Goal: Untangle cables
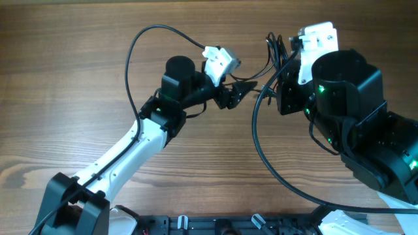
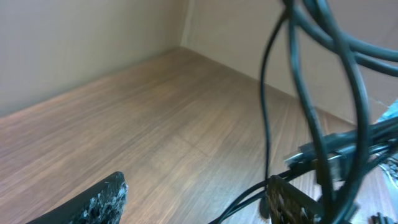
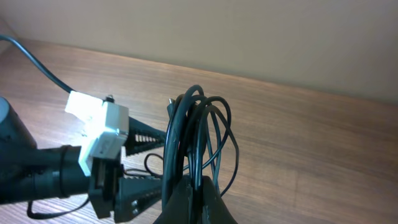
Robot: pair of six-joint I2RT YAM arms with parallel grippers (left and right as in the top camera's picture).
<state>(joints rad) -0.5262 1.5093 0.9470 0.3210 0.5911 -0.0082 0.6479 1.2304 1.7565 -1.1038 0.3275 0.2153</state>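
While the cables point(image 3: 199, 130) sit as one tangled coil rising from between the right fingers point(image 3: 186, 202), which are clamped on its base, we find no strand separated. The left fingers point(image 3: 137, 190) are spread apart just beside the coil, gripping nothing, with one thin loop lying between them. The coil appears raised above the bench point(image 3: 298, 143). Our judgement of risk: closing on several strands together and pulling would tighten the knot, or drag the coil from the right fingers.

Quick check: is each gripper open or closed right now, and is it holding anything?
Left gripper: open, gripping nothing.
Right gripper: closed on the looped cables.
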